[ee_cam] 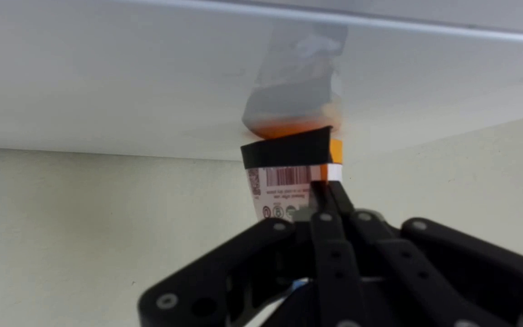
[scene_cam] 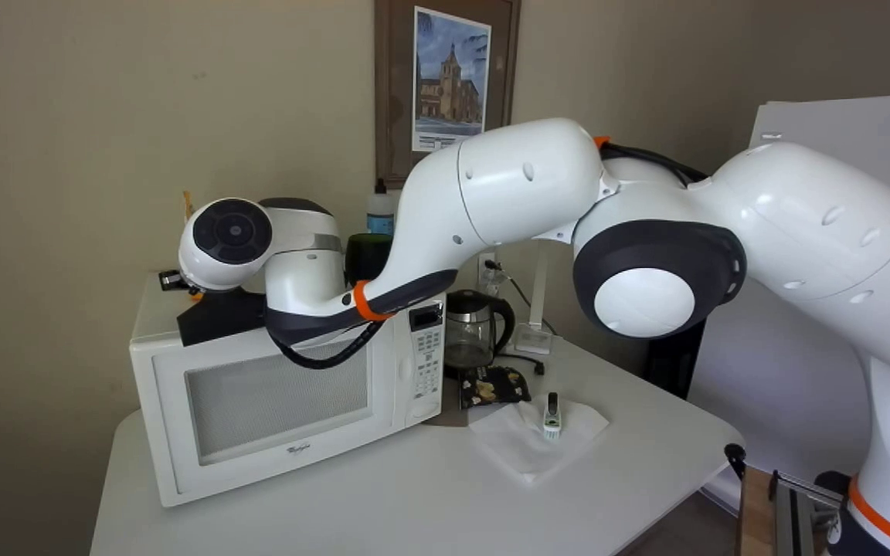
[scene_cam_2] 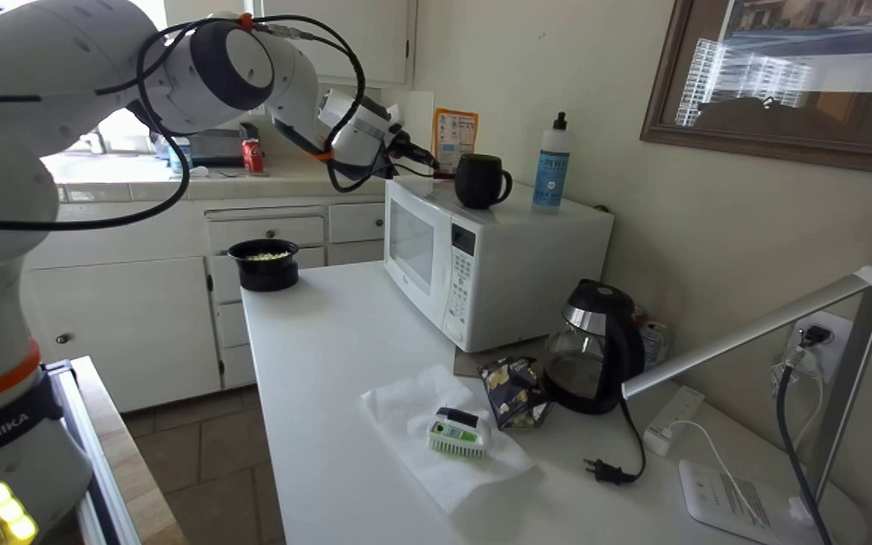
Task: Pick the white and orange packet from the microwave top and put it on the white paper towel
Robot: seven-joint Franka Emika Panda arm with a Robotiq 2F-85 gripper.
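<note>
Wrist view, centre: packet (ee_cam: 285, 179), edge clenched in gripper (ee_cam: 328, 185); grasp apparently done. Outstanding: transfer to paper towel (scene_cam_2: 443, 478), lower centre in an exterior view.

A mug (scene_cam_2: 478, 182) and a bottle (scene_cam_2: 550, 174) are standing on the microwave (scene_cam_2: 534, 272). In an exterior view, a kettle (scene_cam: 467, 333), a pouch (scene_cam: 493, 386), a paper towel (scene_cam: 522, 457) and a brush (scene_cam: 552, 418) are resting to the microwave's right.
</note>
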